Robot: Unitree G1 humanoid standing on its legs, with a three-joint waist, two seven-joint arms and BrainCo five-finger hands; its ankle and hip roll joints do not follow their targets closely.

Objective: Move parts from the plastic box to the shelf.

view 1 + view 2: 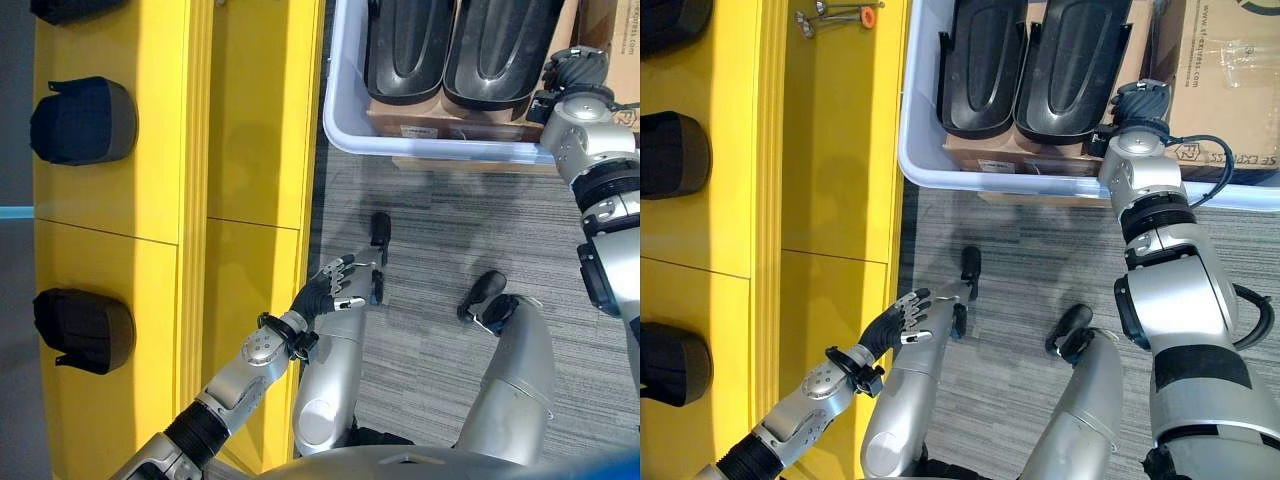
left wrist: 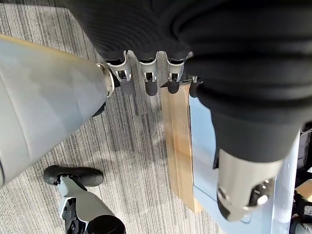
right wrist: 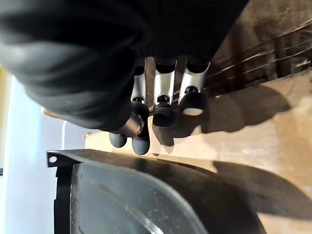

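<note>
Your right hand [image 1: 1138, 103] hangs nearly closed inside the plastic box [image 1: 930, 160]. The black parts [image 1: 1072, 65] just beside it lie lengthwise, pointing away from you. Your left hand [image 1: 902, 318] is open.

grey striped carpet floor [image 1: 440, 240]; cardboard carton [image 1: 1230, 70] at far right.

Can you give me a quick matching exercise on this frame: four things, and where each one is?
Things:
1. right hand
2. left hand
3. two black parts
4. yellow shelf

Places:
A. lying side by side in the plastic box
B. low over the carpet, beside the shelf's edge, holding nothing
C. along the robot's left, with dark parts on it
D. inside the plastic box, fingers down by a black part

Pairs: 1-D, 2-B, 3-A, 4-C
</note>
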